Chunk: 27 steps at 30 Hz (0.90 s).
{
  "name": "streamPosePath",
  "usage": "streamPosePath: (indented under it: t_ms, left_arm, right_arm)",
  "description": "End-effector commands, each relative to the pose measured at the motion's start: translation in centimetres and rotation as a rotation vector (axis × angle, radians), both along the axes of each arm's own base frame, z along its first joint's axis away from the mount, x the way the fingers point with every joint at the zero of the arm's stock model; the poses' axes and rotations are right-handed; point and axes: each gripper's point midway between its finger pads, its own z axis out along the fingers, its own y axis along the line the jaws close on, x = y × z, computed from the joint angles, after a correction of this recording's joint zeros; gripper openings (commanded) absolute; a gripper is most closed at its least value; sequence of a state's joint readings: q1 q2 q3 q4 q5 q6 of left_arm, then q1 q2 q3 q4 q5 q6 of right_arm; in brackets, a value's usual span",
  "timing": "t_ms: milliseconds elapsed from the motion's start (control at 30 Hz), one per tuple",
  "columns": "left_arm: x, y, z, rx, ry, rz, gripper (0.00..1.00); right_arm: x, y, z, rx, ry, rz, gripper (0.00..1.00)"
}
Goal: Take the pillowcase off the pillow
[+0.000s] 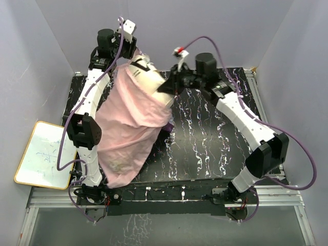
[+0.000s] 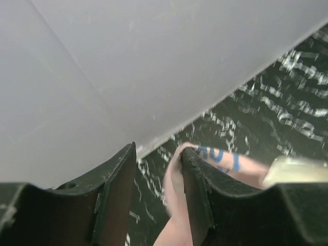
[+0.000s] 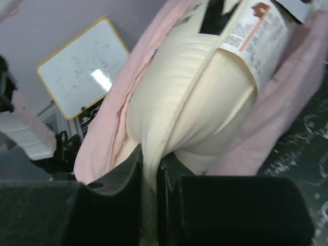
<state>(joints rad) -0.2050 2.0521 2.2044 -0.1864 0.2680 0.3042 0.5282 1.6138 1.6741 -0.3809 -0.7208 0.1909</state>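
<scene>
The pillowcase [image 1: 128, 123] hangs inside out, pale pink, from the raised left gripper [image 1: 133, 48] down to the table's near left edge. In the left wrist view the left gripper [image 2: 160, 148] stands open, and a pink edge of the pillowcase [image 2: 174, 179] with blue print drapes over one finger [image 2: 197, 195]. The cream pillow [image 1: 146, 77] sticks out of the cover's top. The right gripper [image 1: 167, 84] holds its end. In the right wrist view the right gripper [image 3: 151, 154] is shut on a fold of the pillow [image 3: 205, 102], with the pillowcase [image 3: 102, 133] bunched around it.
A black marbled table [image 1: 205, 138] lies under both arms. A yellow-framed whiteboard [image 1: 43, 154] rests off the table's left side and also shows in the right wrist view [image 3: 84, 66]. Pale walls close in on the back and sides. A printed care label [image 3: 251, 36] hangs from the pillow.
</scene>
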Motion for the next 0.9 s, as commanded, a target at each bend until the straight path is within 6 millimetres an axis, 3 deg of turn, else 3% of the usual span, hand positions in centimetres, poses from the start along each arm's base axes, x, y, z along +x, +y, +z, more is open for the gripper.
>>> streamPosePath:
  t_ms: [0,67,167,267,333,400,500,567,667,867]
  left_arm:
    - [-0.9,3.3,-2.5,0.083,0.061,0.097,0.41]
    - [-1.3,4.4,-4.8,0.115,0.117,0.118,0.41]
    - [-2.4,5.2,-8.2,0.15,0.223,0.113,0.48]
    - [-4.2,4.8,-10.1,0.158,0.31,0.063,0.83]
    - [-5.9,4.1,-10.3,0.141,0.342,0.008,0.93]
    - [-8.5,3.0,-10.4,0.138,0.381,-0.089,0.95]
    - [-14.2,1.2,-13.7,0.168,0.545,-0.278,0.97]
    - [-16.8,1.3,-16.3,0.219,0.626,-0.312,0.97]
    - [-19.7,2.6,-20.4,0.278,0.729,-0.313,0.97]
    - [-22.7,5.2,-24.1,0.409,0.777,-0.295,0.97]
  right_arm:
    - [5.5,-10.5,9.6,0.239,-0.239,-0.373,0.08]
    - [6.1,-13.6,10.1,0.289,-0.254,-0.44,0.08]
    - [6.1,-14.8,10.2,0.306,-0.263,-0.453,0.08]
    - [6.8,-15.0,9.2,0.301,-0.236,-0.478,0.08]
    - [7.5,-15.4,8.1,0.291,-0.216,-0.514,0.08]
    - [8.4,-15.9,6.7,0.268,-0.188,-0.564,0.08]
    - [10.0,-16.7,3.8,0.22,-0.113,-0.642,0.08]
    - [11.1,-17.3,1.5,0.182,-0.049,-0.701,0.08]
    - [12.3,-18.7,-1.8,0.131,0.041,-0.816,0.08]
    - [13.3,-21.0,-6.5,0.032,0.168,-0.971,0.08]
